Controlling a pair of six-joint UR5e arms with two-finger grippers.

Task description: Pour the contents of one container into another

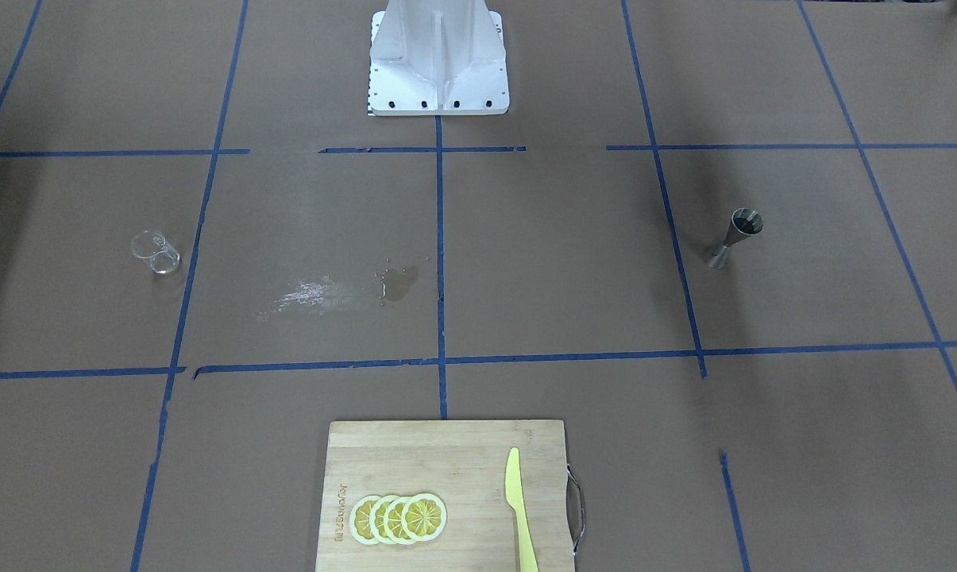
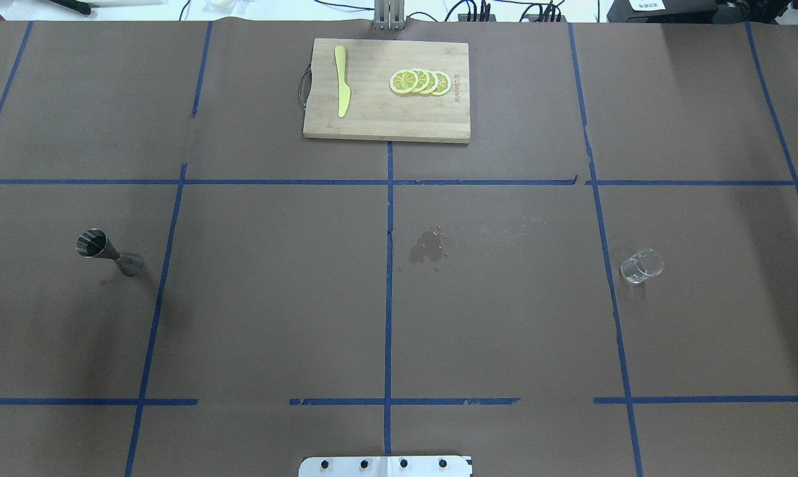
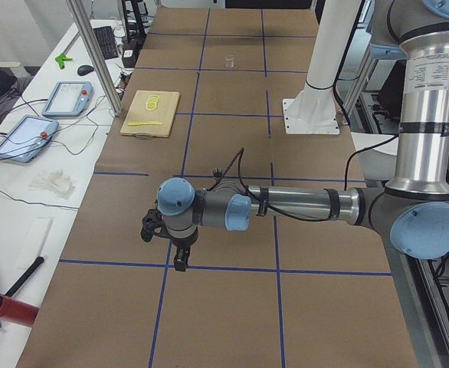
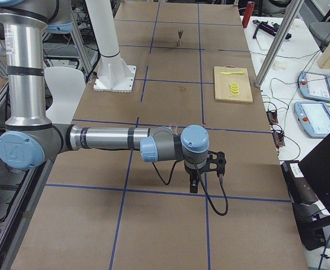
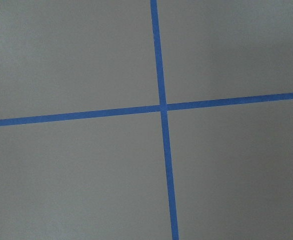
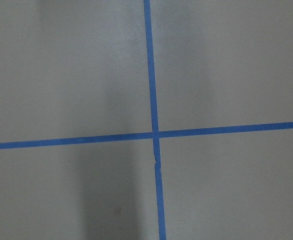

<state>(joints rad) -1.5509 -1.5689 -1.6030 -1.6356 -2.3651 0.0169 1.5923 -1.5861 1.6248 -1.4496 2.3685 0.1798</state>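
Overhead, jigger (image 2: pixel 107 252) and cup (image 2: pixel 642 266); from table ends, left gripper (image 3: pixel 180 261), right gripper (image 4: pixel 194 185)

I see a wooden cutting board (image 2: pixel 385 122) carrying lemon slices (image 2: pixel 420 82) and a yellow knife (image 2: pixel 341 89) (wet patch (image 2: pixel 425 249) on the desk (image 2: pixel 273 305)).

The jigger (image 2: pixel 106 250) stands on the bench (image 2: pixel 273 298) at the robot's left, the glass cup (image 2: pixel 642 266) well apart at its right, a wet patch (image 2: pixel 426 246) between them. Beyond, the cutting board (image 2: pixel 372 126) carries a knife (image 2: pixel 341 89) left of the lemon slices (image 2: pixel 420 82)
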